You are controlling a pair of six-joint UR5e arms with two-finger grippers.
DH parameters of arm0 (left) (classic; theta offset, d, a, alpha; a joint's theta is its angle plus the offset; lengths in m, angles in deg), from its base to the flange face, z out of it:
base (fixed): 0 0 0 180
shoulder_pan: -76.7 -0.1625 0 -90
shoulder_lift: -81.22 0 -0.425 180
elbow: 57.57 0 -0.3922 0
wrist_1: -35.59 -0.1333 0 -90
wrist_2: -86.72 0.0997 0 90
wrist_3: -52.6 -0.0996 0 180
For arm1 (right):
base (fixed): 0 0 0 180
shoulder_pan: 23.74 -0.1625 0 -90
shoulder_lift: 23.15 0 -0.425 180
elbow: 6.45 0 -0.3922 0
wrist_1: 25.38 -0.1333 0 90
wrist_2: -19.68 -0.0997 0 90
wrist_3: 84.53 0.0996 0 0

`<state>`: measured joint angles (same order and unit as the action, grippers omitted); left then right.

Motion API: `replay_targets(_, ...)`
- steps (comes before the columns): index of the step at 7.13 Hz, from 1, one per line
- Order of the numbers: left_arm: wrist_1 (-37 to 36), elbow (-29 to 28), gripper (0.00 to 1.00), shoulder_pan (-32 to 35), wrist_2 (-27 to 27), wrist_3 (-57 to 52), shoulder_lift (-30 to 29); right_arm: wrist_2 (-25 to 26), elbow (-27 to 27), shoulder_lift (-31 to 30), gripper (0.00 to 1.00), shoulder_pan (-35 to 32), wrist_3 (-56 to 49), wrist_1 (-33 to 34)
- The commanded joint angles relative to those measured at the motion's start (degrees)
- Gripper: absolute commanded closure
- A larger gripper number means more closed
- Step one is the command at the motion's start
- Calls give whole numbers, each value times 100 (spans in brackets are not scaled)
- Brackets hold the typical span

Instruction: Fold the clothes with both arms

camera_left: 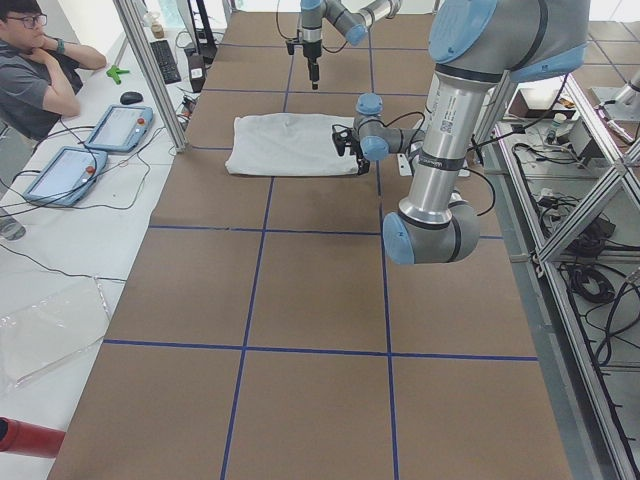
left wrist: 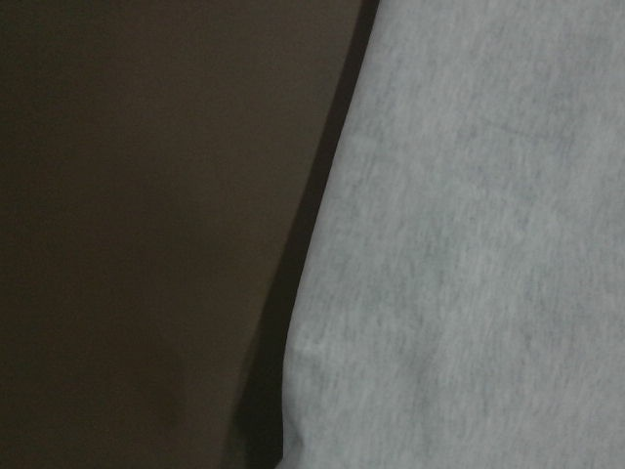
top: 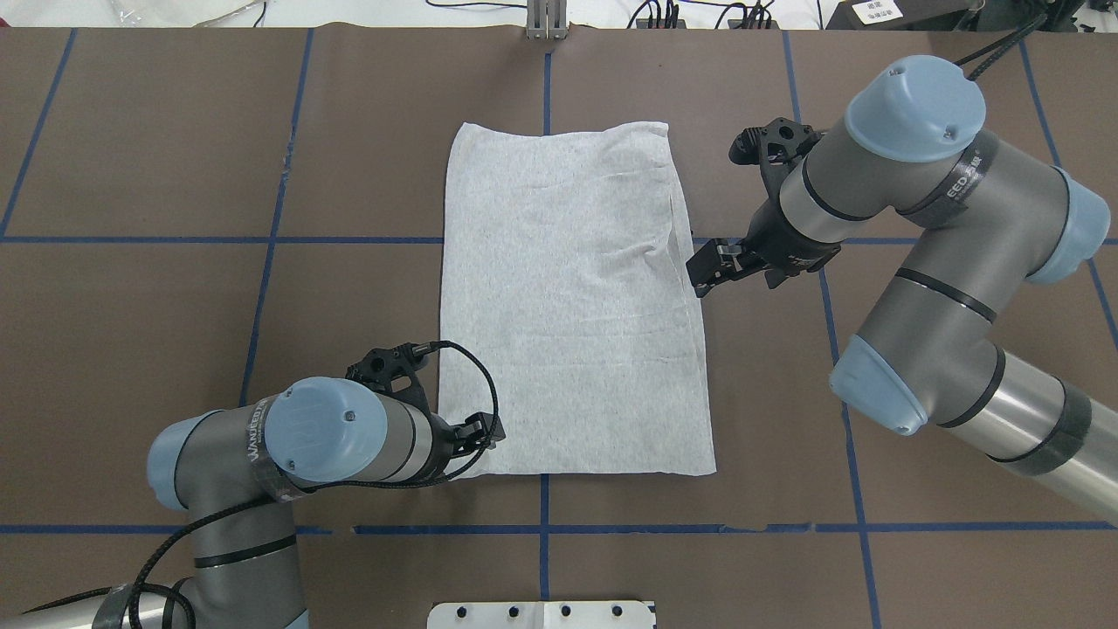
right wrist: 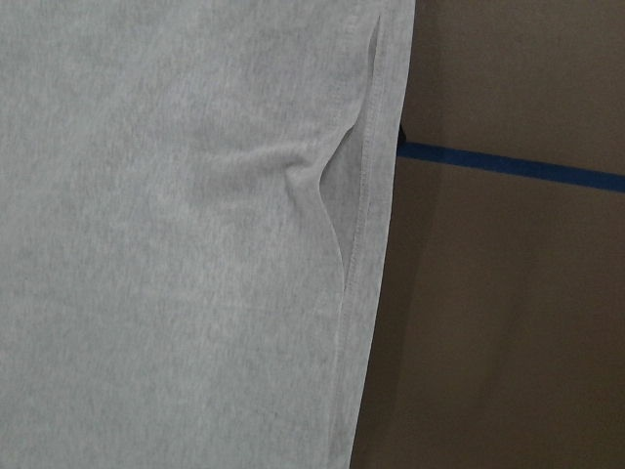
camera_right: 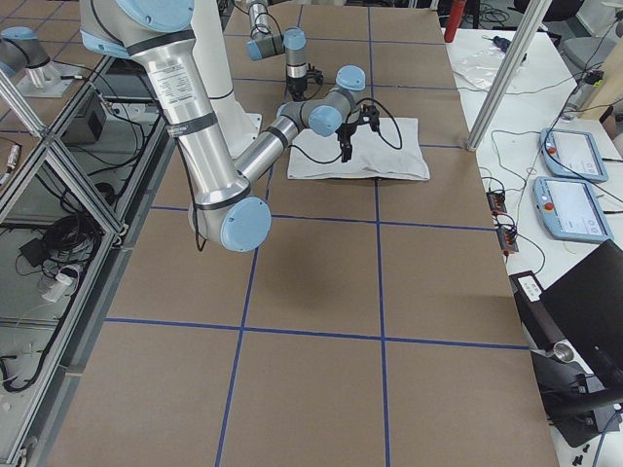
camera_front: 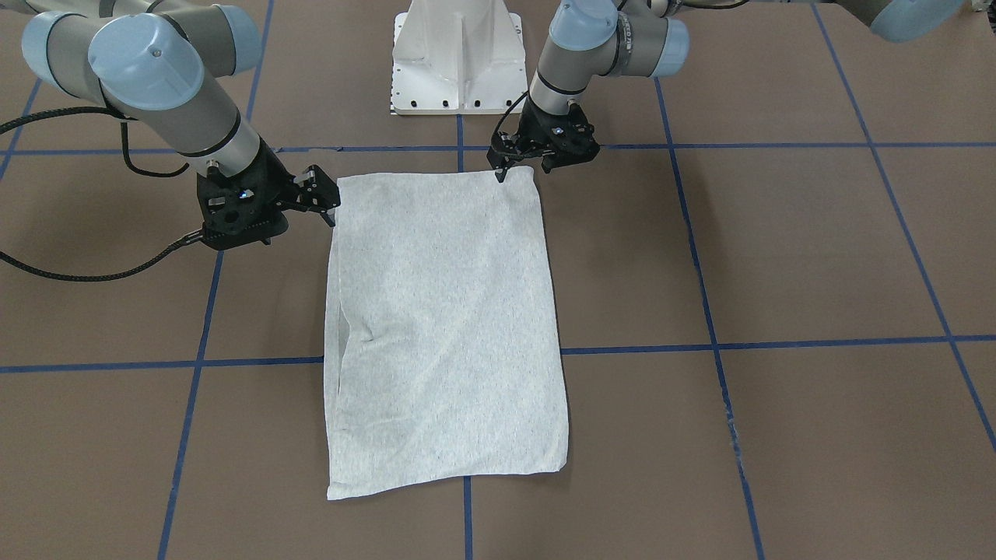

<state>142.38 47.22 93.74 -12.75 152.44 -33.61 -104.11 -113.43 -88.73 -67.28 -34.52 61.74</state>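
Grey shirt [top: 572,297] runs top-to-bottom in overhead view, left gripper [top: 482,434] at its lower-left corner, right gripper [top: 701,275] beside mid right edge, both open.

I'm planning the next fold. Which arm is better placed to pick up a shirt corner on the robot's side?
Probably left. The left gripper sits low, right at the T-shirt's near corner. The right gripper appears raised beside the long edge, away from its own corner, so it would need to travel first.
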Motion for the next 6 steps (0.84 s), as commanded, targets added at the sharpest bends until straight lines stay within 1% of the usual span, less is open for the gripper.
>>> replay_targets(1, -1, -20, 13, 0, 7, 9, 4, -5, 2, 11, 0, 3, 0, 7)
replay_targets(3, -1, -20, 35, -8, 7, 9, -5, -5, 10, 11, 0, 3, -9, 7)
replay_targets(5, -1, -20, 47, -8, 7, 9, -5, -5, 2, 11, 0, -5, 0, 7)
replay_targets(6, -1, -20, 47, -8, 7, 9, -5, -5, 2, 2, 0, -5, -9, 7)
